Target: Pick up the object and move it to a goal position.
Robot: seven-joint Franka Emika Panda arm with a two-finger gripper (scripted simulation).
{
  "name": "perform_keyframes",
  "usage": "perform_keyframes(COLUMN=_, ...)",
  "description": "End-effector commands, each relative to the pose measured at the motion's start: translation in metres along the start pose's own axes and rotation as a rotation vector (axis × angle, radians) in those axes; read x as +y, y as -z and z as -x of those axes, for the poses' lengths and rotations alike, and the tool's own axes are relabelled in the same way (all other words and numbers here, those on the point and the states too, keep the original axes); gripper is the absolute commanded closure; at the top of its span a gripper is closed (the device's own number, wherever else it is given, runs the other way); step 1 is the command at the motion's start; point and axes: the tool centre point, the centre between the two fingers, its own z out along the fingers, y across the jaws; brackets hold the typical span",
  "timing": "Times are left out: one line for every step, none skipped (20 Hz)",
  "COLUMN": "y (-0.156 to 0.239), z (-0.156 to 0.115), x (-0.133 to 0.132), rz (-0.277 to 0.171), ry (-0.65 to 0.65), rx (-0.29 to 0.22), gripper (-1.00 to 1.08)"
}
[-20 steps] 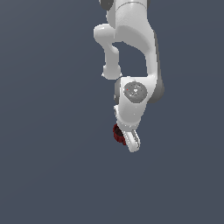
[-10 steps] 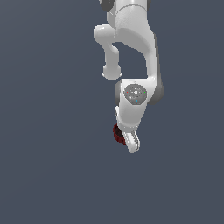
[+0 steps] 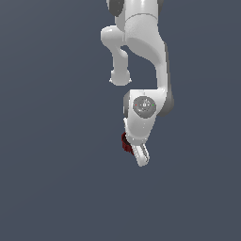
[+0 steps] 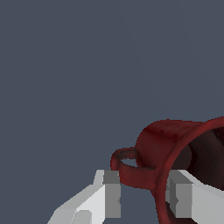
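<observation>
The dark red mug (image 4: 175,144) fills one corner of the wrist view, with its dark interior and small side handle (image 4: 124,159) showing. My white gripper (image 4: 145,186) straddles the mug's wall by the handle: one finger (image 4: 112,194) is outside and the other finger (image 4: 180,194) is inside the rim, closed on it. In the exterior view the gripper (image 3: 141,157) points down below the arm, and only a sliver of the mug (image 3: 125,143) shows on the exterior view's left of it. The rest of the mug is hidden behind the hand.
A plain dark grey-blue surface (image 3: 56,179) fills the background in both views. The white arm (image 3: 141,56) hangs down from the top of the exterior view. No other objects or edges show.
Almost nothing differs: the arm and the mug stay in about the same place, at most shifting very slightly.
</observation>
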Motion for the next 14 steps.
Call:
perform_keyframes(y=-0.001, z=0.000, x=0.001, rz=0.002, ry=0.000, rx=0.000, gripper=1.08)
perform_keyframes(y=-0.001, z=0.000, x=0.001, rz=0.002, ry=0.000, rx=0.000, gripper=1.08)
perform_keyframes(y=-0.001, z=0.000, x=0.001, rz=0.002, ry=0.000, rx=0.000, gripper=1.08)
perform_keyframes(y=-0.001, z=0.000, x=0.001, rz=0.002, ry=0.000, rx=0.000, gripper=1.08)
perform_keyframes(y=-0.001, z=0.000, x=0.001, rz=0.002, ry=0.000, rx=0.000, gripper=1.08)
perform_keyframes(y=-0.001, z=0.000, x=0.001, rz=0.002, ry=0.000, rx=0.000, gripper=1.08)
perform_keyframes(y=0.000, z=0.000, x=0.000, rz=-0.001, ry=0.000, rx=0.000, gripper=1.08)
perform_keyframes(y=0.000, z=0.000, x=0.000, rz=-0.001, ry=0.000, rx=0.000, gripper=1.08)
perform_keyframes(y=0.001, z=0.000, x=0.000, rz=-0.001, ry=0.000, rx=0.000, gripper=1.08)
perform_keyframes(y=0.002, z=0.001, x=0.001, rz=-0.001, ry=0.000, rx=0.000, gripper=1.08)
perform_keyframes(y=0.004, z=0.003, x=0.001, rz=-0.001, ry=0.000, rx=0.000, gripper=1.08)
perform_keyframes(y=0.006, z=0.005, x=0.002, rz=-0.001, ry=0.000, rx=0.000, gripper=1.08)
perform_keyframes(y=0.008, z=0.007, x=0.002, rz=-0.001, ry=0.000, rx=0.000, gripper=1.08)
perform_keyframes(y=0.011, z=0.009, x=0.003, rz=-0.001, ry=0.000, rx=0.000, gripper=1.08)
